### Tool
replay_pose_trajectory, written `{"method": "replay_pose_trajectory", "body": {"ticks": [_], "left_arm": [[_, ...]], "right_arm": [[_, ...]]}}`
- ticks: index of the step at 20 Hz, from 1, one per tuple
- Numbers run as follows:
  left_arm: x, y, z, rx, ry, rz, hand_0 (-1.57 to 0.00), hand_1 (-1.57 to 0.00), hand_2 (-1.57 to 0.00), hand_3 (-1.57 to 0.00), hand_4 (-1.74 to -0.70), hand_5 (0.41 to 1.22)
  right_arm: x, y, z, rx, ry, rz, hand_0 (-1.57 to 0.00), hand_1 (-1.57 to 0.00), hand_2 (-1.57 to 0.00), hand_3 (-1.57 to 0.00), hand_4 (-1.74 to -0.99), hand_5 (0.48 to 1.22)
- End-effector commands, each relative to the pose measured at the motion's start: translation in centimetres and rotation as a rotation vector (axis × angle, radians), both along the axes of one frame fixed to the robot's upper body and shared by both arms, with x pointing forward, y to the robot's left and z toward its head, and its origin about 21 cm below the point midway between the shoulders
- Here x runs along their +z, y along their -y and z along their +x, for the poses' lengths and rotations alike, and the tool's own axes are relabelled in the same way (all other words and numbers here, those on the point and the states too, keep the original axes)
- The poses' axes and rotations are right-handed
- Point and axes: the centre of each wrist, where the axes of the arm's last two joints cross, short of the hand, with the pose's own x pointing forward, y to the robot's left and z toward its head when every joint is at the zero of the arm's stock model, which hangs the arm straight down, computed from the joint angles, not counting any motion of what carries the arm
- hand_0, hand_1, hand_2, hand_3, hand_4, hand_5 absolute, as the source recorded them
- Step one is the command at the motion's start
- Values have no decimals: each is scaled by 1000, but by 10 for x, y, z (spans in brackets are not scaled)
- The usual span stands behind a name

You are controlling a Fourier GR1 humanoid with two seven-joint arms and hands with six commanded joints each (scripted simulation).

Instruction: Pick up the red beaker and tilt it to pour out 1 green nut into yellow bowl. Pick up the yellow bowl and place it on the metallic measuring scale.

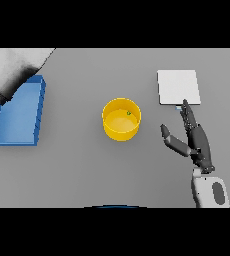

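The grey surface (pixel 87 170) is carrying a blue tray (pixel 18 117) at far left, a metallic scale (pixel 178 86) at far right, and the yellow bowl (pixel 121 120) sitting mid-scene, holding a green nut (pixel 128 113). The right hand (pixel 197 140) is hovering right of the bowl, fingers (pixel 188 116) straight and apart, tips near the scale.

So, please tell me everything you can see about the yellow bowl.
The yellow bowl is a round, straight-walled container of plain, matte yellow, plastic by its look. It stands upright on the grey table, near the middle, open side up. Inside, one small green nut lies on the bottom toward the far right wall. Nothing else touches the bowl; the right hand, fingers straight, is apart to its right.
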Motion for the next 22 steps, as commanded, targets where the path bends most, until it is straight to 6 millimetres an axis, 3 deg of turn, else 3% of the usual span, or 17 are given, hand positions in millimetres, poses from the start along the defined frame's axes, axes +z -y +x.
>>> {"method": "replay_pose_trajectory", "body": {"ticks": [1, 3, 5, 8, 11, 16, 17, 22], "left_arm": [[13, -32, 9, 91, -18, -167, -1571, -1530, -1528, -1445, -1611, 1217], [19, -83, 19, 182, -63, -430, -1571, -1545, -1544, -1453, -1658, 1218], [12, -125, 24, 254, -63, -604, -1571, -1554, -1553, -1418, -1688, 1219], [0, -162, 26, 315, -21, -819, -1571, -1563, -1562, -1403, -1714, 1220], [-28, -204, 24, 452, 15, -987, -1571, -1567, -1566, -1406, -1727, 1221], [-97, -247, 18, 672, 0, -1174, -1571, -1570, -1569, -1503, -1736, 1221], [-112, -254, 14, 689, -7, -1214, -1571, -1570, -1570, -1437, -1737, 1221], [-167, -274, -5, 841, -8, -1378, -1571, -1571, -1571, -1493, -1740, 1221]], "right_arm": [[1, -4, 1, 6, 6, -7, 1, 1, 1, 1, -1292, 645], [2, 0, 4, 18, 20, -16, 1, 1, 1, 1, -1306, 651], [3, -5, 7, 34, 38, -23, 1, 1, 1, 1, -1312, 653], [-1, -7, 8, 48, 45, -41, 1, 1, 1, 1, -1301, 652], [1, -5, 9, 39, 44, -38, 1, 1, 1, 1, -1286, 649], [0, -6, 7, 48, 40, -30, 1, 1, 1, 1, -1285, 663], [1, -5, 11, 38, 33, -42, 1, 1, 1, 1, -1293, 667], [-3, -3, 5, 58, 40, -50, 1, 1, 1, 1, -1302, 693]]}}
